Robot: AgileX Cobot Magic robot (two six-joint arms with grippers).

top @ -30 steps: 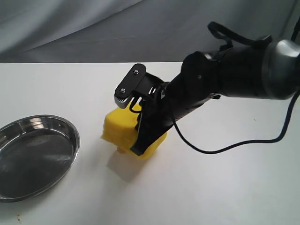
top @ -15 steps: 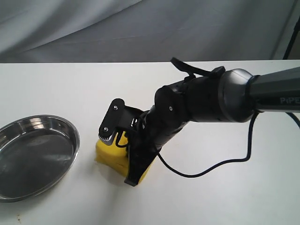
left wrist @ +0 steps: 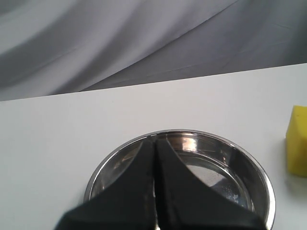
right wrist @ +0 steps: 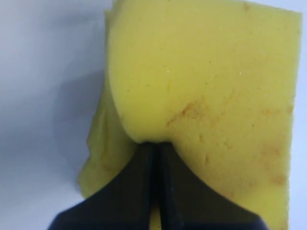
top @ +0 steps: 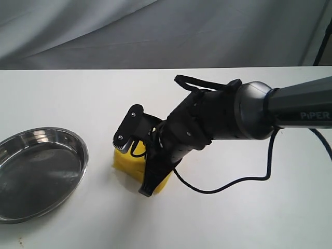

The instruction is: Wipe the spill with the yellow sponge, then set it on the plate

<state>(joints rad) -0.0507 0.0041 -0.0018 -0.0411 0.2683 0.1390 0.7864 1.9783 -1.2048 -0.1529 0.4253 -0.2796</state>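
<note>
The yellow sponge point(top: 129, 165) rests on the white table, pressed down under my right gripper point(top: 136, 168), which is shut on it. In the right wrist view the sponge point(right wrist: 206, 91) fills the frame, pinched and bulging around the closed fingers point(right wrist: 139, 191), with brownish stains on its face. The steel plate point(top: 78, 142) lies at the left, apart from the sponge. My left gripper point(left wrist: 154, 143) is held shut short of the plate point(left wrist: 261, 177) with nothing in it; a corner of the sponge point(left wrist: 297, 139) shows beside the plate. The spill is hidden or out of view.
A black cable point(top: 228, 184) loops on the table right of the sponge. Grey cloth point(top: 104, 31) hangs behind the table's far edge. A small speck lies near the front left corner point(top: 21, 241).
The right arm has moved down with the sponge, lowering it onto the table.
</note>
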